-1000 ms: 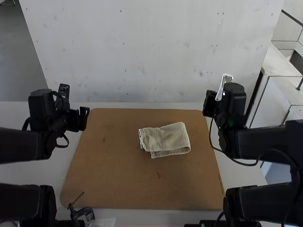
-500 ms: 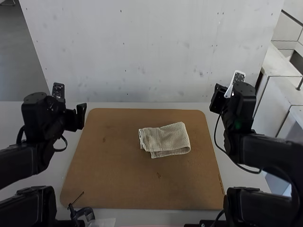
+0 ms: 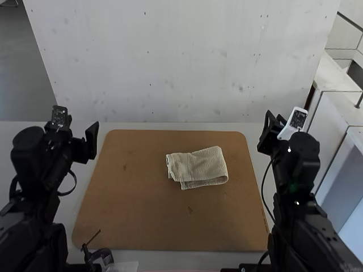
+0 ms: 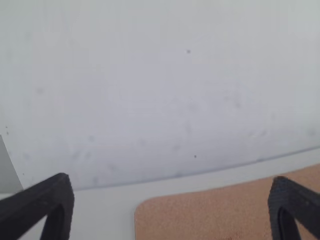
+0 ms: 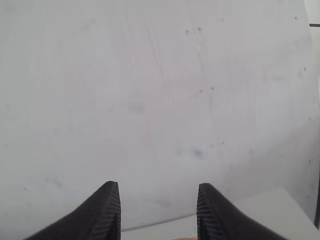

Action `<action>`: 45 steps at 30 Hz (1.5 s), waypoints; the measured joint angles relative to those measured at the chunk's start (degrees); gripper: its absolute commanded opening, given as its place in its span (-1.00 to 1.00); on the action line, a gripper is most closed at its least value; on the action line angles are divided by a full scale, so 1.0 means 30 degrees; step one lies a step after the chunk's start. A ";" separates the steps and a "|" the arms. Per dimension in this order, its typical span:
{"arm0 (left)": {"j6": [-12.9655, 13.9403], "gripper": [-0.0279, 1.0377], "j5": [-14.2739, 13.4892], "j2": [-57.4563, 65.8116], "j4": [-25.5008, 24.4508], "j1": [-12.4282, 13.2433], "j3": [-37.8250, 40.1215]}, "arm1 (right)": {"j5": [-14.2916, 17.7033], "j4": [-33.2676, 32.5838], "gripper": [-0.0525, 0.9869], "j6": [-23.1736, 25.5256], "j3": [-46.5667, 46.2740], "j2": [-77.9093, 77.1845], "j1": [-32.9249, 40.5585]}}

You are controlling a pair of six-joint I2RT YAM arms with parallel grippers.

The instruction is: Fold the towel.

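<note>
1. My left gripper [image 4: 172, 179] is gaping wide, and my right gripper [image 5: 157, 185] is gaping a bit less.
2. The towel [image 3: 198, 166] is lying folded on the board [image 3: 139, 215], away from both.
3. It is looking light, soft and floppy, so I am thinking of pinching all its layers by an edge.

Black tapered fingers [image 4: 55, 207]: dark against brightness beyond them
Brown flat board [image 4: 200, 215]: even light between the fingers
Beige cloth towel [image 3: 198, 164]: dim, softly shaded fold
</note>
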 measured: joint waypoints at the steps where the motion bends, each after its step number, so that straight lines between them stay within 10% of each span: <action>1: 0.0000 0.65 0.0000 -0.0379 -0.0051 0.0000 -0.0109 | 0.0000 -0.0248 -0.33 -0.0022 0.0000 -0.0510 0.0000; 22: 0.0466 0.65 -0.0131 -0.5238 -0.1756 -0.0124 -0.0350 | 0.0000 -0.8029 0.71 -0.1559 0.0000 -0.4983 0.0000; 45: 0.0896 0.65 -0.0284 -0.6739 -0.3206 -0.0787 -0.0350 | -0.0576 -1.1424 0.95 -0.1821 0.0000 -0.7504 -0.0889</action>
